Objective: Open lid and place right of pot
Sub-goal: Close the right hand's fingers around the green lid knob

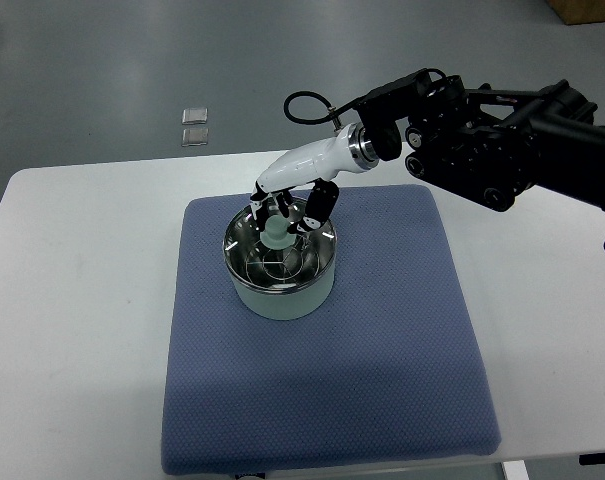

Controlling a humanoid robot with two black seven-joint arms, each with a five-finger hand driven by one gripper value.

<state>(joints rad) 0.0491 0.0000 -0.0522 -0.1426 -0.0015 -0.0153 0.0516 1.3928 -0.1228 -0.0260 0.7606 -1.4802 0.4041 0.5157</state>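
On blue mat (pixel 382 340), pot (pixel 280 290) (no readable writing); right hand (pixel 287 195) fingers (pixel 317 205) pinching lid (pixel 279 250) knob

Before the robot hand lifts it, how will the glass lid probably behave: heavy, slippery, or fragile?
The lid looks like glass with a metal rim, so probably rigid and breakable if dropped. Its small pale knob seems smooth, so the right robot hand may slip. Lying flat on the pot, it seems unlikely to roll.

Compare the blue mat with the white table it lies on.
The mat is blue and dotted in texture; the table is white and smooth. The mat is smaller and lies within the table's top. The mat bears the pot; the table bears the mat. Both are flat with rounded corners.
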